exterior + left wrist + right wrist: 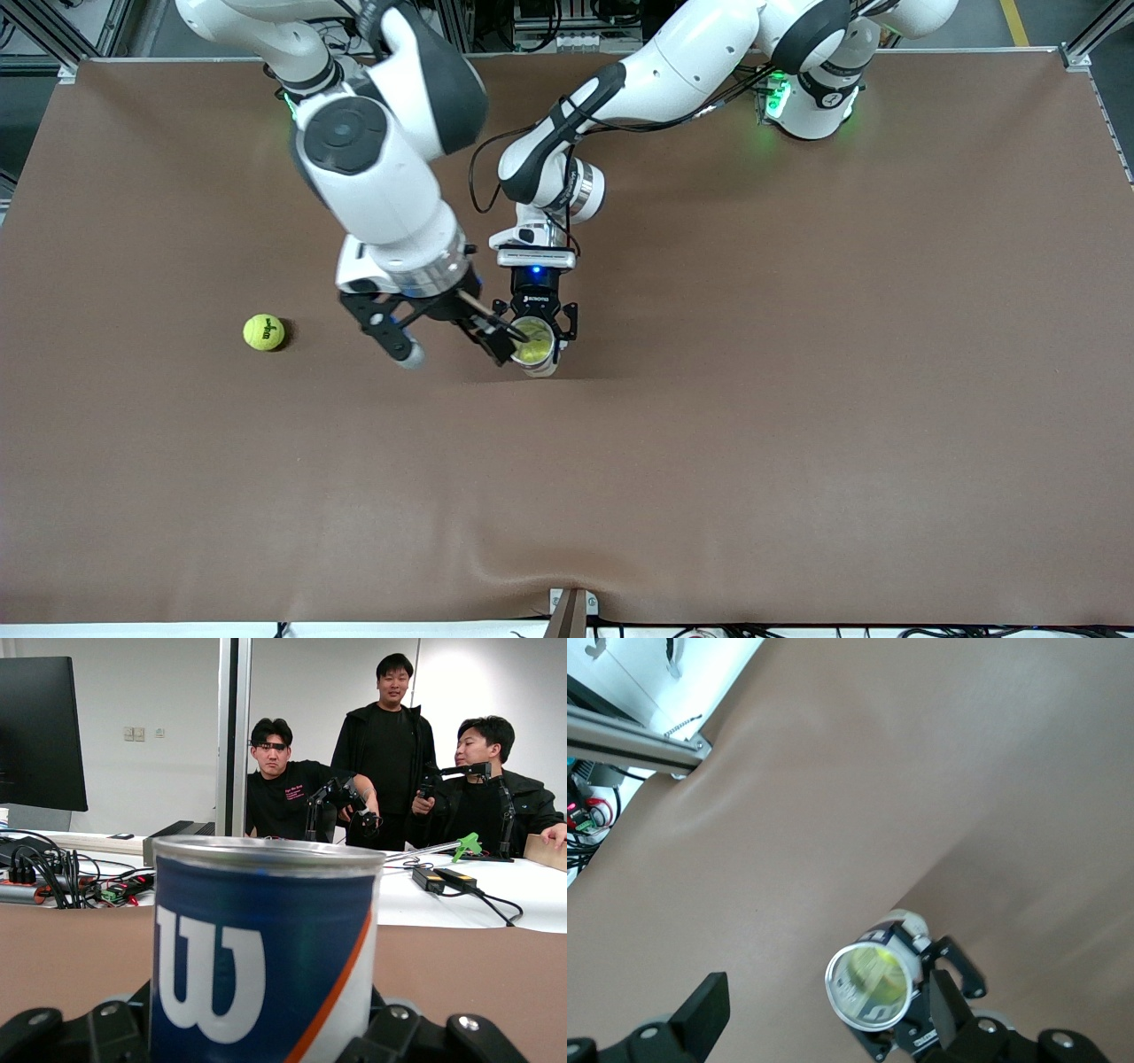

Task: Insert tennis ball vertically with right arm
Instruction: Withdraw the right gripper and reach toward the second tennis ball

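Can (535,344) upright, ball (871,978) inside.

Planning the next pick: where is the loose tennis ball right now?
The tennis ball lies on the brown table toward the right arm's end, beside the open right tool.

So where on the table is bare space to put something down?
The table is bare nearer the camera and toward the left arm's end. It is crowded mid-table: the left pincer grips the can, the open right pincer beside it. A tennis ball lies toward the right arm's end.
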You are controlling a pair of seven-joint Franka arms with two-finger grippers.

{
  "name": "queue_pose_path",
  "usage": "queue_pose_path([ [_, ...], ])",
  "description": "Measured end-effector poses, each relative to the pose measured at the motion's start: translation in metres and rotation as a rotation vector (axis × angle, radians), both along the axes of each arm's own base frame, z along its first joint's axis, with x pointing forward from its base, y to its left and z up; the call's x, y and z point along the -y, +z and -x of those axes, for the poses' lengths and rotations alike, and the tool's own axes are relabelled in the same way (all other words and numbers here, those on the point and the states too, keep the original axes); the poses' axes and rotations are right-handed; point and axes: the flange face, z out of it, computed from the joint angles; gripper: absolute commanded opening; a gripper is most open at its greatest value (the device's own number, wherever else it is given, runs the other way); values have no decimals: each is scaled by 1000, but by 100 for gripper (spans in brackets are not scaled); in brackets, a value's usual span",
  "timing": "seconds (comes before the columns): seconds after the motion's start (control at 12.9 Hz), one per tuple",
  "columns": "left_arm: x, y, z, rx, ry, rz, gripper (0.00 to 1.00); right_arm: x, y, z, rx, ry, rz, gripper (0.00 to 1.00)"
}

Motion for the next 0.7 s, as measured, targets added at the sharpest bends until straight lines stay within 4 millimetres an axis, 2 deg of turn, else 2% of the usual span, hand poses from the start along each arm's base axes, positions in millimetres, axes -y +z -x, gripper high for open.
queue_pose_path([
  [0.08, 0, 0, 0, 0, 0, 0, 80, 16, 5, -6, 4, 30, 10, 100],
  [0.39, 0, 0, 0, 1, 0, 0, 81, 99, 8, -26, -77, 199, 96, 100],
  [0.47, 0, 0, 0, 1, 0, 0, 81, 114, 11, -29, -83, 219, 104, 100],
  [0.7, 0, 0, 0, 1, 0, 0, 81, 130, 22, -28, -87, 243, 111, 100],
])
